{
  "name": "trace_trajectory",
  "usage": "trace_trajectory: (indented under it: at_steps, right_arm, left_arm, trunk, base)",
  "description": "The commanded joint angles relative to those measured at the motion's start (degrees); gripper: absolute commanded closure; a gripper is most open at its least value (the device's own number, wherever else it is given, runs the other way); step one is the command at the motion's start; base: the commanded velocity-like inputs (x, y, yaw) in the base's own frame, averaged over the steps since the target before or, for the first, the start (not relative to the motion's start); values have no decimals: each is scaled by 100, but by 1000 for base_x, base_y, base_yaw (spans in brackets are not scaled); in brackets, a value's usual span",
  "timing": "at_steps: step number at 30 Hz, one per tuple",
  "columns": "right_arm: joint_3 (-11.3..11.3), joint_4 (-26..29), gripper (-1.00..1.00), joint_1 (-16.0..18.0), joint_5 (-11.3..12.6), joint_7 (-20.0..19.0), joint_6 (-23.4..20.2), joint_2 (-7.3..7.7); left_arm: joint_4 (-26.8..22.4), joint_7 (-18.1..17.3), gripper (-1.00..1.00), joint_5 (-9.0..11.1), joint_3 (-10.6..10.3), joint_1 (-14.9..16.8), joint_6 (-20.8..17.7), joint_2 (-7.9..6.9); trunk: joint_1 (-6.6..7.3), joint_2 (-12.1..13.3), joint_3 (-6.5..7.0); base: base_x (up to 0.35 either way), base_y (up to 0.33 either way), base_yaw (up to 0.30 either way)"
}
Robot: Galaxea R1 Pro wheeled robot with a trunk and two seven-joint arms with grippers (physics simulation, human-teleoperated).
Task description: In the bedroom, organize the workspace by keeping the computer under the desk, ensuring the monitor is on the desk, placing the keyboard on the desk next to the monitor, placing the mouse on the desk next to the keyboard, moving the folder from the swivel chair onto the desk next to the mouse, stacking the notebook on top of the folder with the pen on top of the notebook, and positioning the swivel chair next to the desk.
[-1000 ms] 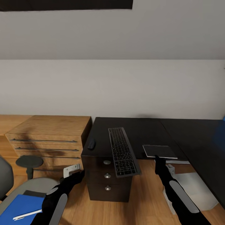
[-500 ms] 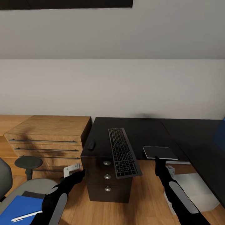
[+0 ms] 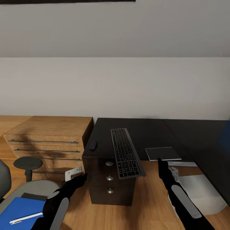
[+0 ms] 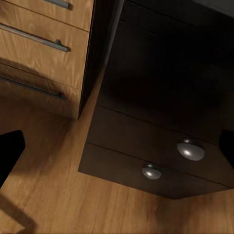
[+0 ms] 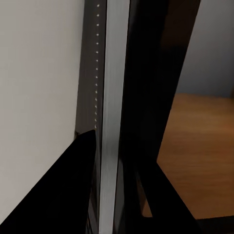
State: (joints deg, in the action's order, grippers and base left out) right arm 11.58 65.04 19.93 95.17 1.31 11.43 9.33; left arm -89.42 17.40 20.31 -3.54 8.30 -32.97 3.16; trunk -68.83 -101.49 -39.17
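The black desk (image 3: 147, 131) carries the silver-grey keyboard (image 3: 125, 152), lying front to back and overhanging the front edge. The small dark mouse (image 3: 93, 145) lies to its left. The dark notebook (image 3: 163, 154) sits at the desk's front edge, and my right gripper (image 3: 161, 163) is shut on its near edge; in the right wrist view its pale edge (image 5: 109, 117) runs between the dark fingers (image 5: 63, 195). My left gripper (image 3: 81, 177) hangs open in front of the drawer unit (image 3: 110, 183). On the swivel chair (image 3: 35, 189), the blue folder (image 3: 19, 207) bears the white pen (image 3: 25, 218). The light computer (image 3: 199, 195) stands under the desk.
A low oak dresser (image 3: 48, 140) stands against the wall left of the desk. The chair's black armrest (image 3: 28, 163) rises in front of it. Round silver knobs (image 4: 190, 150) mark the drawer fronts. A blue panel (image 3: 225, 135) shows at the far right. Wood floor lies between drawer unit and computer.
The whole picture has slid up a little, so the camera moved. Both arms and the things on the desk keep their places relative to one another.
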Motion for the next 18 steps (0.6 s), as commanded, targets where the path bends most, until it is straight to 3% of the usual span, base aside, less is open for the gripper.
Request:
trace_trajectory:
  at_steps: [1,9,13,14,18]
  right_arm:
    - [39,-131,100,1,130,9,51,7]
    - [25,-124,100,2,135,2,28,10]
    - [26,-123,100,2,143,-3,23,10]
    - [23,137,100,-6,55,36,8,-11]
    - [16,131,100,-6,-151,29,11,-31]
  left_arm:
    - [-8,53,-100,60,-6,5,-17,0]
    - [-6,54,-100,60,-6,4,-17,0]
    - [-6,53,-100,60,-6,5,-17,0]
    - [23,62,-100,77,-11,3,-17,33]
    - [-4,62,-100,72,-8,-1,-17,104]
  trunk:
    - [-23,-44,-25]
    - [-198,-365,-169]
    - [-198,-365,-169]
    - [-198,-364,-168]
    - [-198,-364,-168]
  base:
    - [0,0,0]
    - [0,0,0]
    - [0,0,0]
    - [0,0,0]
    - [0,0,0]
